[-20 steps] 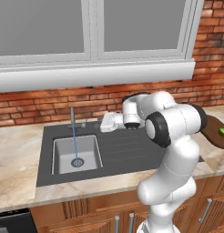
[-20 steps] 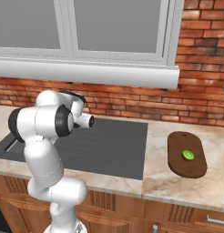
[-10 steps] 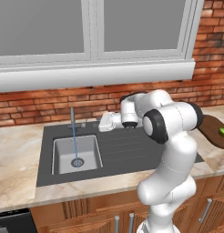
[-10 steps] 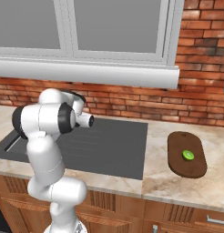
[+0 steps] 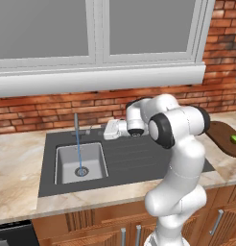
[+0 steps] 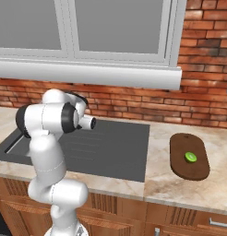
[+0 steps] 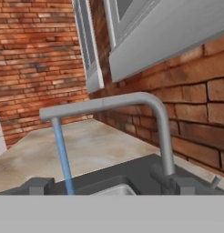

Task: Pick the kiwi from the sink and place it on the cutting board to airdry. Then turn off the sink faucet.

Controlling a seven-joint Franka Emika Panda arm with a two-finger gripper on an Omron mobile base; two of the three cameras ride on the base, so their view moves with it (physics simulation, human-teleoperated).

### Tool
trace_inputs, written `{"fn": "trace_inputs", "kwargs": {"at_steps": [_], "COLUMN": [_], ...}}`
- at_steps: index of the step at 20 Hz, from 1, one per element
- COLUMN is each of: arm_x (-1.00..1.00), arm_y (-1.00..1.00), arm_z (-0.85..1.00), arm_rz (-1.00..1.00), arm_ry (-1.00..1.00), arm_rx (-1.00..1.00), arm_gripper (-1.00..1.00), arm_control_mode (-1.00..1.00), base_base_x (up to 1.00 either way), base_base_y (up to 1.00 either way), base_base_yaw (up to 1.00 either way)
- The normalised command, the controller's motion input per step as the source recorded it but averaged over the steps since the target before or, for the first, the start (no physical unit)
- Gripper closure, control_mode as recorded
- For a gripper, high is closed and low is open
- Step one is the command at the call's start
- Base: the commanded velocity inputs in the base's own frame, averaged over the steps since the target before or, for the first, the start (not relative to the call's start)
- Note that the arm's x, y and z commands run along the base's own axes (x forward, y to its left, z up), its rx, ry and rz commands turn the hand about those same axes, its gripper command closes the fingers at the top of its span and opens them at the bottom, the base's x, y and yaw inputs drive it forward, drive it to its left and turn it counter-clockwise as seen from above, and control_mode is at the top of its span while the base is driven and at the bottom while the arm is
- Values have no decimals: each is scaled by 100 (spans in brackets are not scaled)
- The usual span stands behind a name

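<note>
Far off to the end effector's right, on the surface: kiwi (image 6: 190,157), resting mid cutting board (image 6: 189,156), set there to airdry; first step judged done. Straight ahead of end effector (image 5: 108,130): sink faucet (image 7: 132,119), spout arched over sink (image 5: 80,162), blue water stream (image 7: 62,154) running into the basin, hence shut-off pending. Side lever (image 7: 216,180) at faucet base, untouched. End effector released, carrying nothing, levelled at faucet height, apparently lined up for the lever.
</note>
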Motion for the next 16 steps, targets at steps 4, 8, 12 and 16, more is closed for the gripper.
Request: {"fn": "trace_inputs", "kwargs": {"at_steps": [4, 8, 12, 16], "arm_x": [15, 18, 17, 10], "arm_y": [4, 0, 0, 2], "arm_z": [-4, -1, 0, -5], "arm_rz": [0, 0, 0, 0], "arm_ry": [0, 0, 0, 1], "arm_rx": [0, 1, 1, 0], "arm_gripper": [-100, -100, -100, -100], "arm_control_mode": [-100, -100, -100, -100], "base_base_x": [0, 0, 0, 0], "base_base_y": [0, 0, 0, 0], "base_base_yaw": [0, 0, 0, 0]}}
